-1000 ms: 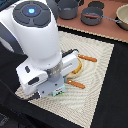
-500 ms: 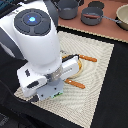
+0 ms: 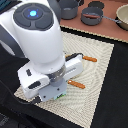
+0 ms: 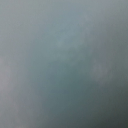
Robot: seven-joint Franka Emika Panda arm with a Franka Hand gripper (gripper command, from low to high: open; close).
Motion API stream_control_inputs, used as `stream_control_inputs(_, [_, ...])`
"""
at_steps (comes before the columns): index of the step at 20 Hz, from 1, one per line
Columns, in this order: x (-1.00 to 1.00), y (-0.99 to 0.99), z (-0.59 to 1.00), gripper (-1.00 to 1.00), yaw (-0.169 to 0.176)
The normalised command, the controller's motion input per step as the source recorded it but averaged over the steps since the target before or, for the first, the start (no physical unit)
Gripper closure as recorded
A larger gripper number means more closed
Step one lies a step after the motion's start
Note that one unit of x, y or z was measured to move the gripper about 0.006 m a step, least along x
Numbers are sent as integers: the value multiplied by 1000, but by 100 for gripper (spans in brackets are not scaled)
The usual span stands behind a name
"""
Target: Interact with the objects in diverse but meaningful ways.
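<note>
One sliver of green and red (image 3: 61, 94) peeks from under the arm, likely a packet held in my fingers above the striped placemat (image 3: 100, 75); the other toy foods are hidden. Two orange handles (image 3: 76, 84) lie beside it. The hand is visible at the end of the arm, low over the mat, but its fingers are hidden, so I cannot tell its grip; the wrist view is a blank blur.

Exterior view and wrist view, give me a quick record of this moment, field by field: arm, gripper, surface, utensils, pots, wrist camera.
arm: white Panda arm bent low over the mat, covering much of it
gripper: visible at the end of the arm, fingers hidden, state cannot be told
surface: beige woven mat on a dark table
utensils: two orange handles showing beside the arm
pots: grey pots at the far edge
wrist camera: uniform grey-blue blur, nothing readable
</note>
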Motion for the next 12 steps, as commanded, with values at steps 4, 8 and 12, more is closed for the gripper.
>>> stream_control_inputs(4, [532,645,600,100,0])
stream_control_inputs(8, [544,806,594,100,12])
stream_control_inputs(12, [493,821,541,100,17])
